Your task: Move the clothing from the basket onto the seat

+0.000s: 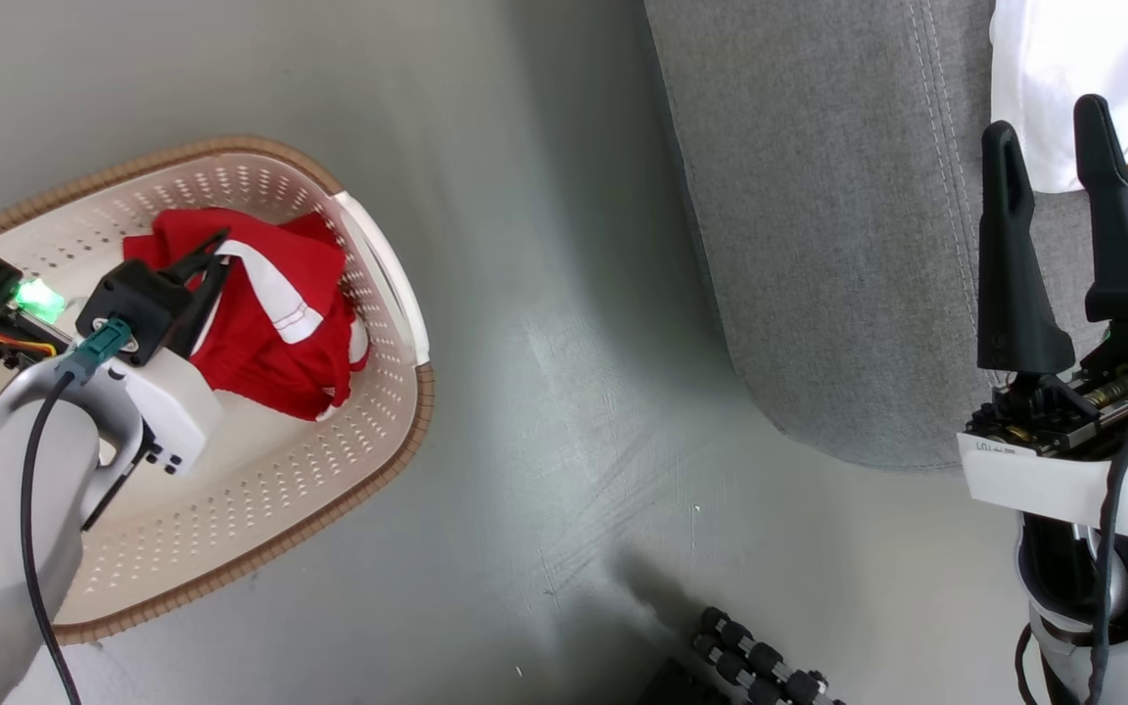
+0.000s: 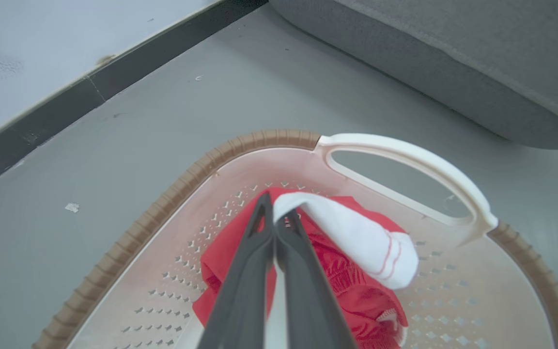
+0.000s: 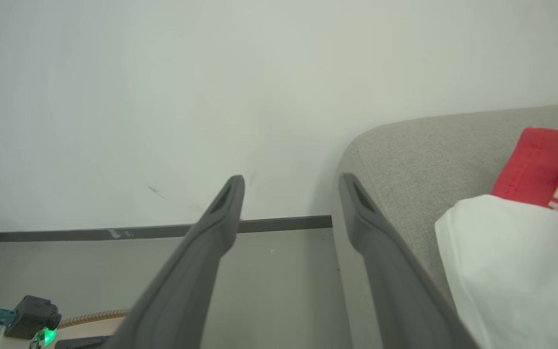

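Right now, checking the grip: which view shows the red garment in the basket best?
Left wrist view: the red garment lies close, the shut left claw pinching its white trim. Head view shows it from above, partly behind that claw. Right wrist view catches basket rim.

Grey floor carrying cream laundry basket at left; light grey sofa seat sitting well apart at right. White garment lying on seat, red striped piece touching it.
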`<state>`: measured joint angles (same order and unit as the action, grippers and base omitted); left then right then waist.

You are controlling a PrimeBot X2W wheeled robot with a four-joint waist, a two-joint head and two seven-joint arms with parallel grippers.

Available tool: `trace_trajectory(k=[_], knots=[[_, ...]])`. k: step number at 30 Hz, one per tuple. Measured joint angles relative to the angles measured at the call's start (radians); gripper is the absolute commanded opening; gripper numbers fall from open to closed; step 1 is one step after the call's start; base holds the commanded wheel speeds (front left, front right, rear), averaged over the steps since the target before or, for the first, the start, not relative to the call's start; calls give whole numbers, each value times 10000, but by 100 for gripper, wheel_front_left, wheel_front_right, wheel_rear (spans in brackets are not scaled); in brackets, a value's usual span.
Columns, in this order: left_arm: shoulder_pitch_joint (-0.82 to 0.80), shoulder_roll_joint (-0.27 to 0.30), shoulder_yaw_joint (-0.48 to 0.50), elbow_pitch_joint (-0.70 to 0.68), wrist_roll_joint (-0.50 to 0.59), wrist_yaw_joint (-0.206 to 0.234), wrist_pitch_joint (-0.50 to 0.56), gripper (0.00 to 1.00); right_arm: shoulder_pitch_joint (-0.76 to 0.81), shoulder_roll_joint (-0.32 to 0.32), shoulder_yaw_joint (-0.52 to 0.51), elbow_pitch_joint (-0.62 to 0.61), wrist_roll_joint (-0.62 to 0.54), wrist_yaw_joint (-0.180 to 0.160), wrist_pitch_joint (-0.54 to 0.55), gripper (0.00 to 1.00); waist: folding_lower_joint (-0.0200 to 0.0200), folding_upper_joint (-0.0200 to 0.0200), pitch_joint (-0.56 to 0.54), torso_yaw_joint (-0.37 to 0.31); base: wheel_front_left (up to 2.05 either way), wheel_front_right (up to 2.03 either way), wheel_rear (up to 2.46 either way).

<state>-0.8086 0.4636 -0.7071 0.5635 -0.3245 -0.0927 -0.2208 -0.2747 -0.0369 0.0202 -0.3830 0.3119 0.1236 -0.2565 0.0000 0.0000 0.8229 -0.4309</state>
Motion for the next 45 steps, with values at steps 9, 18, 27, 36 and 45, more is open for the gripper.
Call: trace_trajectory(k=[9, 18, 27, 36, 45], knots=[[543, -401, 234, -715, -765, -155, -186, 0, -184, -2, -27, 217, -293, 0, 0, 100, 0, 0, -659, 416, 0, 0, 0], [979, -648, 454, -1381, -1363, -171, -270, 0, -312, -10, 17, 514, -593, 0, -2, 100, 0, 0, -1287, 850, 0, 0, 0], [1435, -706, 541, -2127, -1699, -244, -272, 0, -412, -19, 52, 894, -859, 0, -2, 100, 0, 0, -2055, 1354, 0, 0, 0], [1901, -780, 805, -2905, -2127, -245, -274, 0, -353, -36, -31, 1402, -867, 0, -2, 100, 0, 0, -2909, 1795, 0, 0, 0], [2336, -1032, 851, -3666, -2725, -255, -274, 0, -198, -50, 311, 1981, -1114, 0, -2, 100, 0, 0, -3827, 2225, 0, 0, 0]])
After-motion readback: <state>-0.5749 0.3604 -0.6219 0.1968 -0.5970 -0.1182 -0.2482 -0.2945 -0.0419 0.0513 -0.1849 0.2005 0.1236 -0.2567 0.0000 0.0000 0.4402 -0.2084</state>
